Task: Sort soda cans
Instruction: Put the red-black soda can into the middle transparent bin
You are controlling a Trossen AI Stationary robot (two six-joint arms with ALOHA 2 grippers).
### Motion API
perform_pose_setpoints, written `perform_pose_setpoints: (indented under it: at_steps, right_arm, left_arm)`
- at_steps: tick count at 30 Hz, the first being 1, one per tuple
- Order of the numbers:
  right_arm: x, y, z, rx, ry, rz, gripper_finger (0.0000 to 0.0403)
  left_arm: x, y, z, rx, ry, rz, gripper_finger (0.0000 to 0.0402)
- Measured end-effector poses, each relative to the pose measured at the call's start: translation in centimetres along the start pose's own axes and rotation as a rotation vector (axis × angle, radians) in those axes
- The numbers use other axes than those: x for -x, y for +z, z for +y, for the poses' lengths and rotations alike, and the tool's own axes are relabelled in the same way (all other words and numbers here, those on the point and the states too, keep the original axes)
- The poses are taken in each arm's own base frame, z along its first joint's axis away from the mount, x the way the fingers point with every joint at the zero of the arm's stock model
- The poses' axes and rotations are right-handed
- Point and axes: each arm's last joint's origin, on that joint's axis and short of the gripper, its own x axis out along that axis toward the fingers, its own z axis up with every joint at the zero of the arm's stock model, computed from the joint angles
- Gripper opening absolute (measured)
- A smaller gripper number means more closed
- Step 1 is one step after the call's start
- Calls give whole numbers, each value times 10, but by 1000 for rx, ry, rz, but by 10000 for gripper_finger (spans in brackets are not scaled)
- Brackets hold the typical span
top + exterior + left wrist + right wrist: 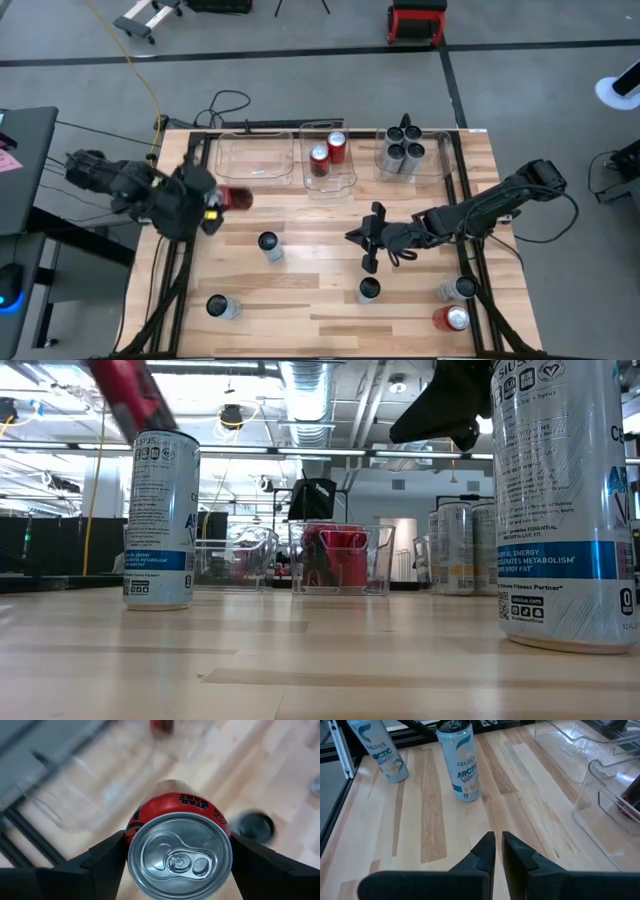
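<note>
- Two reds [328, 152] sit in mid bin [348, 180], top center; greys [401, 153] in bin to the right — colour sort.
- Left claw [177, 852] pinches red can [179, 850] at left of table, likely headed for mid bin.
- Right claw [494, 851] pressed together, empty, mid-table, waiting.

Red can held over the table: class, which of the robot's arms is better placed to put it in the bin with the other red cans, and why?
Left. The left gripper already grips the red can, near the middle bin holding two red cans. The right gripper is shut and empty.
</note>
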Motion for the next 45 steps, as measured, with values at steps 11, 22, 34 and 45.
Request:
perform_pose_setpoints:
  at_steps: [11,22,34,45]
  right_arm:
    - [-3,4,-7,-30,-25,-18,54]
    - [8,-2,-11,-68,-125,26,54]
    - [23,-10,-9,-42,-187,68,54]
    - [23,-9,-10,-36,-189,68,54]
  left_arm:
    - [-51,74,-13,-160,-24,-212,294]
    - [-157,124,-14,-279,-47,-126,294]
    - [-223,143,-4,-357,-128,-119,294]
    - [-235,140,-1,-408,-130,-63,294]
